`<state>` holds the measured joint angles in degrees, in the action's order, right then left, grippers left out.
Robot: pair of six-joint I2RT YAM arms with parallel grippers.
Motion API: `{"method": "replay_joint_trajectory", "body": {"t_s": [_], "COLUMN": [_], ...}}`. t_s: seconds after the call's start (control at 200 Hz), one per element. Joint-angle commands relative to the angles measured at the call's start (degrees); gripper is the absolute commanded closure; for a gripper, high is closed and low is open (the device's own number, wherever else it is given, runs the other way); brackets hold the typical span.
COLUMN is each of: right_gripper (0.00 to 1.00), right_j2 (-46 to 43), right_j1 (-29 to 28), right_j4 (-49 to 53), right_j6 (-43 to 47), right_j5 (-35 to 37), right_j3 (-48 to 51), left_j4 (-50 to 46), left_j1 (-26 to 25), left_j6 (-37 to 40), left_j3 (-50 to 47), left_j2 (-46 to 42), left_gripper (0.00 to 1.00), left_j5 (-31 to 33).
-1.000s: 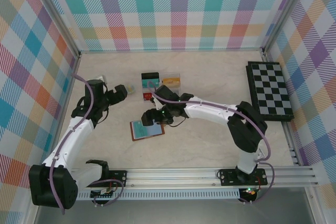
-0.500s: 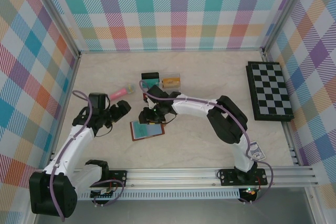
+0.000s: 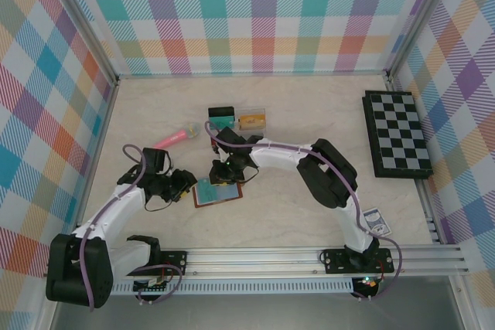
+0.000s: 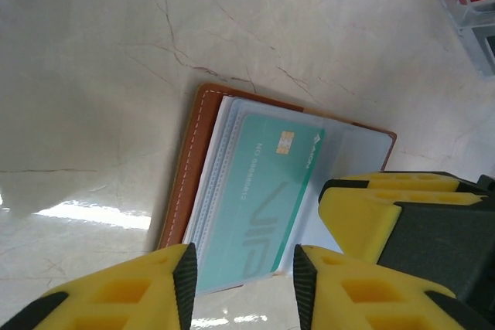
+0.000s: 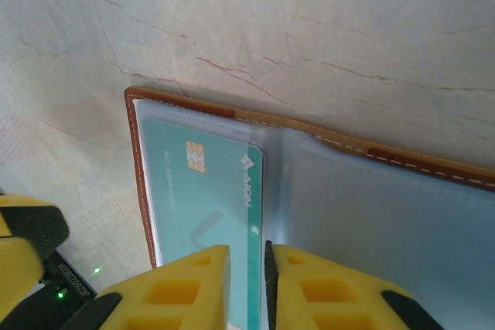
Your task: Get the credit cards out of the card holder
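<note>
On the marbled table (image 3: 309,106), the card holder (image 3: 219,193) lies open at eight o'clock. A chessboard (image 3: 398,144) sits at three o'clock.

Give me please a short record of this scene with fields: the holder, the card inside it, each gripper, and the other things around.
card holder: lies open, clear pockets facing up
teal card: lying in the open holder, chip side up
left gripper: jaws apart, over the holder's edge
right gripper: jaws almost together at the teal card's edge; whether it grips is unclear
other things: chessboard at the right, clear box and pink object behind the holder
</note>
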<state>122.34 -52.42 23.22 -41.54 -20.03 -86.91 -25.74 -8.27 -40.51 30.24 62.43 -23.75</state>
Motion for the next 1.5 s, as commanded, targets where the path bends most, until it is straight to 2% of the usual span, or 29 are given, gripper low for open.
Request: {"method": "replay_joint_trajectory", "body": {"t_s": [0.0, 0.275, 0.365, 0.51, 0.83, 1.205, 1.5], "right_gripper": [0.81, 0.83, 0.83, 0.84, 0.82, 0.82, 0.86], "right_j2": [1.2, 2.1, 2.6, 2.9, 2.7, 4.0, 4.1], "right_j1": [0.4, 0.7, 0.7, 0.8, 1.5, 1.5, 1.5], "right_j4": [0.9, 0.6, 0.6, 0.0, -2.8, -0.9, -3.2], "right_j6": [-0.3, -0.6, -0.5, -0.6, -1.1, -0.7, -1.0], "right_j5": [-1.2, -1.8, -2.8, -3.7, -6.8, -6.2, -8.9], "right_j3": [-1.3, -1.0, -1.3, -1.0, 0.1, -0.5, -0.2], "left_j4": [2.6, 5.3, 6.0, 5.2, 5.4, 5.3, 5.5], "left_j1": [-1.4, -3.2, -3.6, -4.1, -4.4, -4.5, -4.6], "left_j6": [-0.3, -0.4, -0.4, -0.3, -0.3, -0.1, -0.2], "left_j3": [0.0, -0.1, -0.4, -0.9, -2.5, -2.6, -2.6], "left_j2": [2.0, 7.2, 8.7, 9.8, 11.4, 11.9, 12.0], "left_gripper": [0.65, 0.72, 0.78, 0.81, 0.83, 0.85, 0.86], "left_j5": [-1.5, 0.3, 0.9, 4.0, 5.7, 5.8, 5.6]}}
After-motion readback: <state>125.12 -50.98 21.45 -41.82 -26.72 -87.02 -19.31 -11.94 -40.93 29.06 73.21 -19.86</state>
